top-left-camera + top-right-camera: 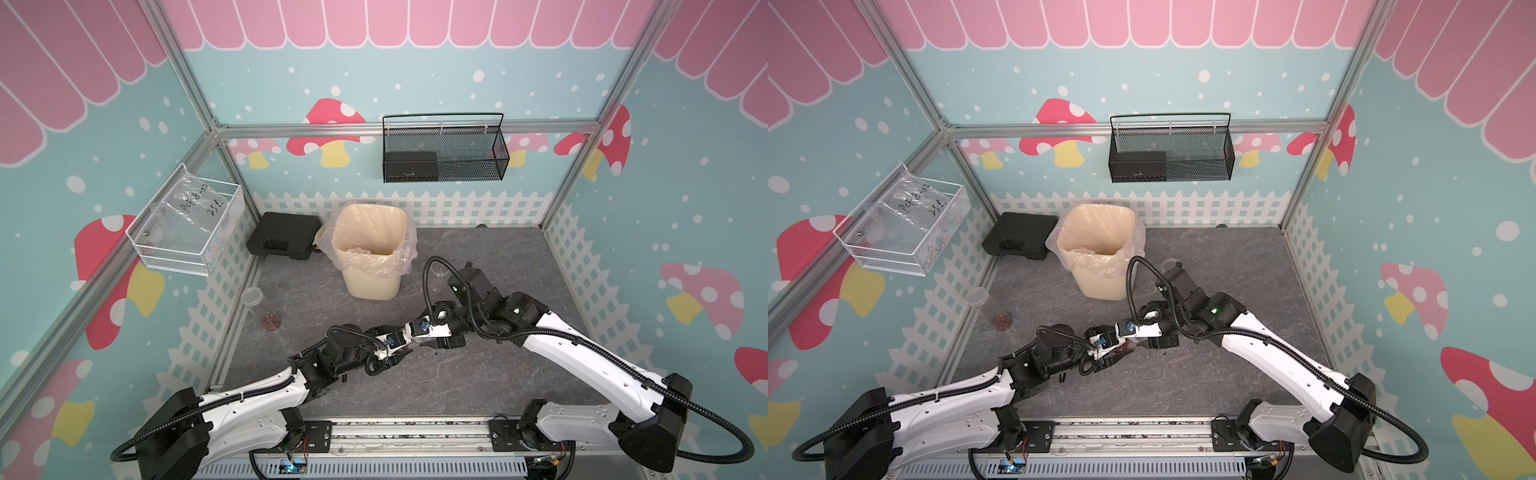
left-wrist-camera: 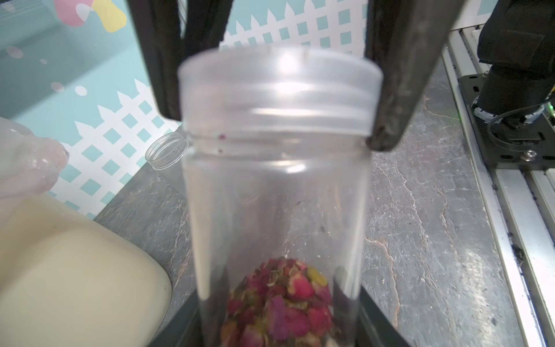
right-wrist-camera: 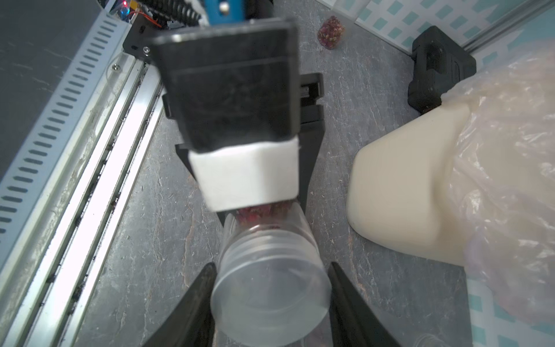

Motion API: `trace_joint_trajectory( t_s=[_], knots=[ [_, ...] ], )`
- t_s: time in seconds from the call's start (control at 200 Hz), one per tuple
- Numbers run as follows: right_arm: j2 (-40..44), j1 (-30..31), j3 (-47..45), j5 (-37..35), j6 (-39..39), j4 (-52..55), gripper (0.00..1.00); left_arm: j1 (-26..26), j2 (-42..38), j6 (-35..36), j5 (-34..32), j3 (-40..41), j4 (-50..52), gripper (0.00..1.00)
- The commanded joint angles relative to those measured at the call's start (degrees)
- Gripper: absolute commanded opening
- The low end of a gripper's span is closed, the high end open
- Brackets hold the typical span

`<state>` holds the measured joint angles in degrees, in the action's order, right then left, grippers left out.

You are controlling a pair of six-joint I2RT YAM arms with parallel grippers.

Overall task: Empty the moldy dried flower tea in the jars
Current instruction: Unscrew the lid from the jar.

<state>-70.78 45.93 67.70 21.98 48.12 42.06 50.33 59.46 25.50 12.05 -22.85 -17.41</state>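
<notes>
So both arms meet over the middle of the table (image 1: pixel 498 374), a bit closer to the front edge than the waste bin (image 1: pixel 372 284) is. The left gripper (image 1: pixel 409 351) is clamped on the lower body of a clear jar (image 2: pixel 276 195), one finger on each side down near the base. The right gripper (image 3: pixel 271 267) comes in from the opposite end, and its black fingers (image 2: pixel 390 105) are pinching the jar's clear screw lid (image 2: pixel 279 90), touching the rim on both sides. The lid's on, sitting on the threads.

The dried flower tea (image 2: pixel 282 309) is a clump of reddish-pink buds with a few yellowish bits, all bunched at the base end of that held jar, right between the left fingers.

A second jar (image 1: pixel 259 307) sits by the left edge of the table, lid on, with a little heap of the same red stuff at its bottom. A third jar (image 2: pixel 166 150) has no lid and looks empty. It's on the table to the right of the bin, partly hidden behind the right arm in both top views, so I can't tell if it's upright.

The bin is cream with a clear plastic liner and stands at the back middle. A black case (image 1: pixel 282 241) lies in the back left corner just beside it.
</notes>
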Motion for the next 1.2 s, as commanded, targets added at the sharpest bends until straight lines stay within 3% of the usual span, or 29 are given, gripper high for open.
trace_joint_trajectory(
  t_s=[0.0, 0.095, 0.185, 0.365, 0.51, 0.59, 0.695, 0.81, 1.001, 1.191],
  knots=[
    [-0.76, -0.58, 1.25, -4.05, 9.16, -5.19, 0.09, 1.09, -0.21, 0.25, 7.98, 0.18, -0.09, 0.04],
    [0.1, -0.54, 0.43, -4.18, 8.39, -6.89, 0.13, 1.09, -0.33, 0.33, 7.73, 0.18, 0.05, 0.04],
    [0.72, -0.57, 0.22, -3.79, 2.81, -9.59, 0.56, 1.09, -0.49, 0.34, 6.57, 0.18, -0.03, 0.04],
    [5.42, -0.58, -1.94, 5.59, -6.19, -13.24, 0.9, 1.09, -1.0, 0.6, 2.78, 0.53, -0.3, 0.04],
    [13.12, -0.58, -7.46, 9.46, -16.85, -20.19, 0.93, 1.09, -1.43, 0.87, 0.73, 0.53, -0.48, 0.04],
    [18.14, -0.65, -11.56, 9.29, -26.58, -25.7, 0.93, 1.09, -1.42, 0.86, -0.97, 0.7, -0.94, 0.04],
    [23.06, -0.58, -15.78, 4.07, -43.58, -31.56, 0.85, 1.09, -1.22, 1.3, -3.68, 0.7, -1.36, 0.04],
    [21.95, -0.6, -13.54, -4.72, -57.15, -26.84, 0.86, 1.09, -1.02, 1.53, -6.75, 0.36, -1.51, 0.04],
    [14.93, -0.58, -9.93, -9.12, -67.81, -17.26, 0.87, 1.08, -0.95, 2.1, -8.47, -0.29, -0.97, 0.04],
    [11.18, -0.58, -9.35, -5.71, -73.0, -16.26, 0.84, 1.09, -0.74, 2.1, -8.31, -0.89, -0.52, 0.04]
  ],
)
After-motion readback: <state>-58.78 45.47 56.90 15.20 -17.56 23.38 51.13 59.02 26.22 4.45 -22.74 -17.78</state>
